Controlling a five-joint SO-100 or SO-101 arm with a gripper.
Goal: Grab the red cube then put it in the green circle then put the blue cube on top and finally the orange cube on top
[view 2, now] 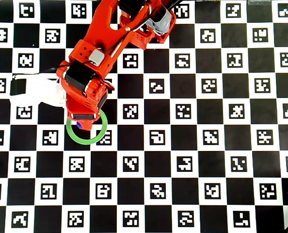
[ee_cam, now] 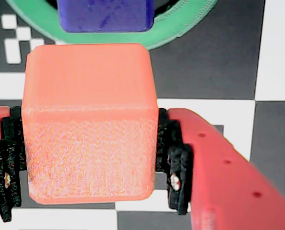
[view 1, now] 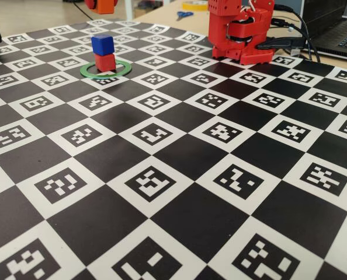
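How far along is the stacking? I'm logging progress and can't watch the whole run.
Two steps look done: the red cube sits inside the green circle with the blue cube on top. In hand: the gripper is shut on the orange cube, held above the stack. Left: lowering the orange cube onto the blue cube and letting go.

Robotics lab: fiducial-marker checkerboard mat (view 1: 179,175) (laptop (view 1: 343,32) beside).

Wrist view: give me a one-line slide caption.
Gripper clamps the orange cube just short of the blue cube standing inside the green circle.
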